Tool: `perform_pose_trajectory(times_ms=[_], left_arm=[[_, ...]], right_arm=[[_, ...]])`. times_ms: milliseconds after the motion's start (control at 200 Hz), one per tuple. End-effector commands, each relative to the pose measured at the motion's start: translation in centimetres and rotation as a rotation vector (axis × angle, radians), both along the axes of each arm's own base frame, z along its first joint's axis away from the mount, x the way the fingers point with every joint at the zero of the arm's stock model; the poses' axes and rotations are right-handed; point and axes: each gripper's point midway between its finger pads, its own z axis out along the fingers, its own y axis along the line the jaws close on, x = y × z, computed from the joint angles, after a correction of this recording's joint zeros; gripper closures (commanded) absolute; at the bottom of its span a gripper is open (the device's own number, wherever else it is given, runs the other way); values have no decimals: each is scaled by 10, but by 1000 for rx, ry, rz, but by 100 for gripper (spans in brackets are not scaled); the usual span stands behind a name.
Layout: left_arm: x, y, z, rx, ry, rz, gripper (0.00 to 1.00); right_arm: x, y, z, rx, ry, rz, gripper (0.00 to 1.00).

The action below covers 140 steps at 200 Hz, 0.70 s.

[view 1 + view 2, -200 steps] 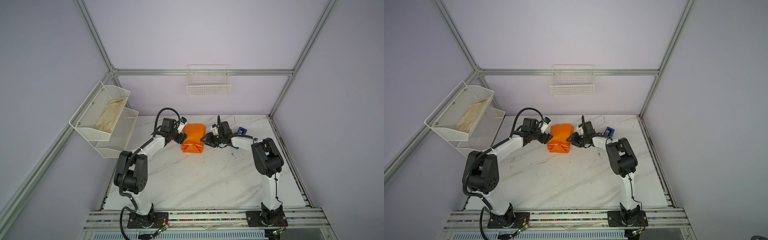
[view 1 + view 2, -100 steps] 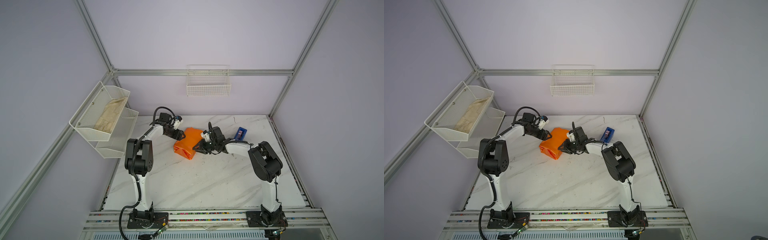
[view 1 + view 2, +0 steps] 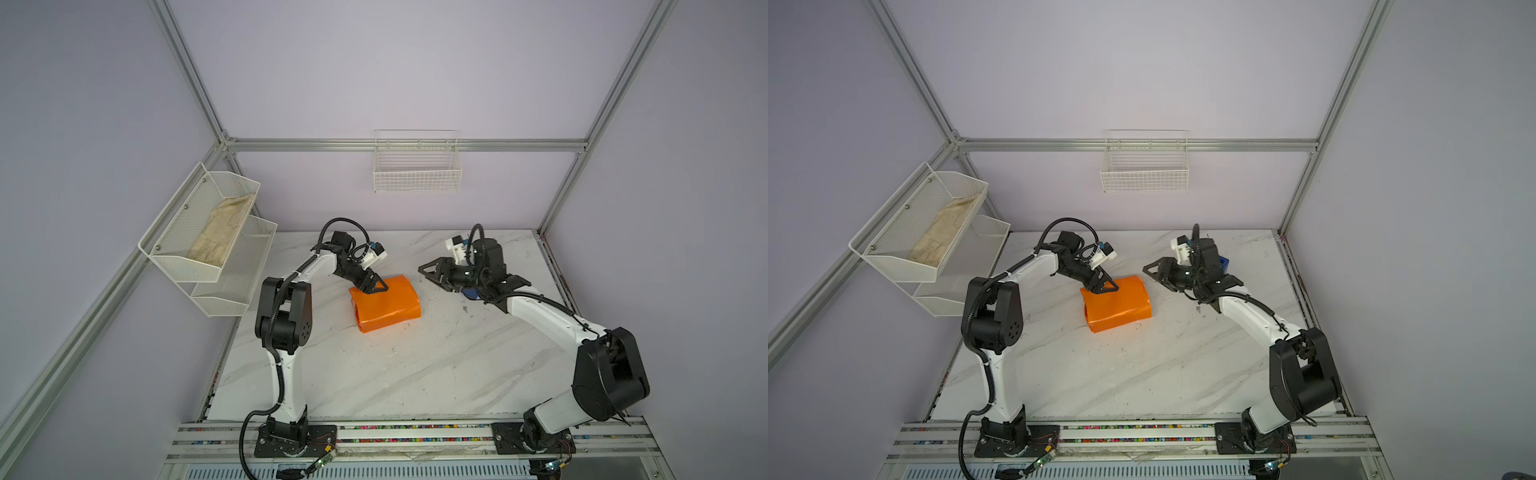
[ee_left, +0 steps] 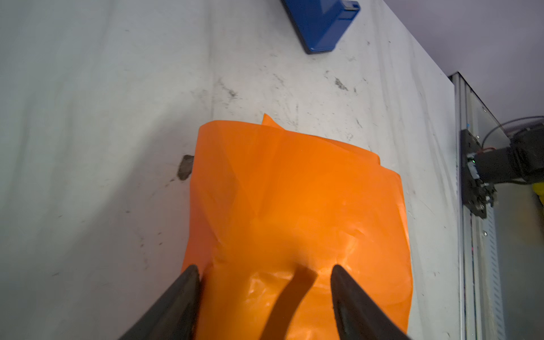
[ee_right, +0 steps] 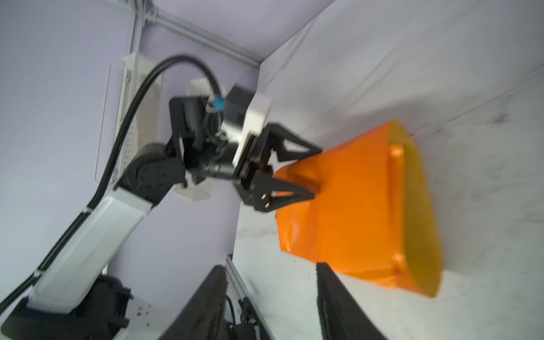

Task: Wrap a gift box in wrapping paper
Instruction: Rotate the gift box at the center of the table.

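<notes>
In both top views, a white marble counter point(image 3: 415, 374) point(image 3: 1142, 374) carries a folded orange bundle of wrapping paper point(image 3: 388, 305) point(image 3: 1119, 305) towards its far middle. The gift box cannot be seen under the paper. The left gripper point(image 3: 376, 286) point(image 3: 1104, 286) reaches in from the left, jaws spread wide, tips on the bundle's far left top edge. The right gripper point(image 3: 428, 272) point(image 3: 1152, 272) hangs to the right of the bundle, apart from it, jaws wide and holding nothing. A blue tape dispenser point(image 3: 1224, 262) sits behind the right arm.

Left wrist view: the left gripper point(image 4: 265, 270) shows two dark jaws set wide, tips against the glossy wrapping paper point(image 4: 294, 191), one at its edge. The tape dispenser point(image 4: 321, 23) lies beyond on the counter point(image 4: 103, 117).

Right wrist view, blurred: the right gripper point(image 5: 270, 268) has empty, parted jaws. Ahead, the left gripper point(image 5: 318, 170) touches the wrapping paper point(image 5: 353, 212), whose open end faces this camera.
</notes>
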Motion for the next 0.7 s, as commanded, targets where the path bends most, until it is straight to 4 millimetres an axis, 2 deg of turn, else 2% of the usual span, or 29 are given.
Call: perform_pose_trajectory(times_ms=[0,80,150,205,365,445,545,635,695], left_arm=[[-28,-33,26,-82,-19,-161,31],[-38,-44,28,-76,-14,-211,31],[-42,-48,32,-69,-17,-225,32],[-40,-46,37,-53,-32,-215,32],[-28,-34,50,47,-103,-136,31],[-22,-28,65,71,-148,-86,30],[-18,-23,84,67,-208,-22,30],[-18,-17,100,62,-267,37,28],[-18,-12,109,67,-298,74,28]], right_arm=[[-5,-25,-49,-45,104,61,41],[-8,-26,-72,-39,152,105,36],[-21,-25,-98,-52,217,159,36],[-30,-22,-108,-23,252,164,34],[-55,-19,-118,61,304,164,32],[-69,-14,-122,83,327,172,32],[-81,8,-114,174,315,215,31],[-85,29,-117,200,325,256,31],[-82,39,-116,229,321,258,37]])
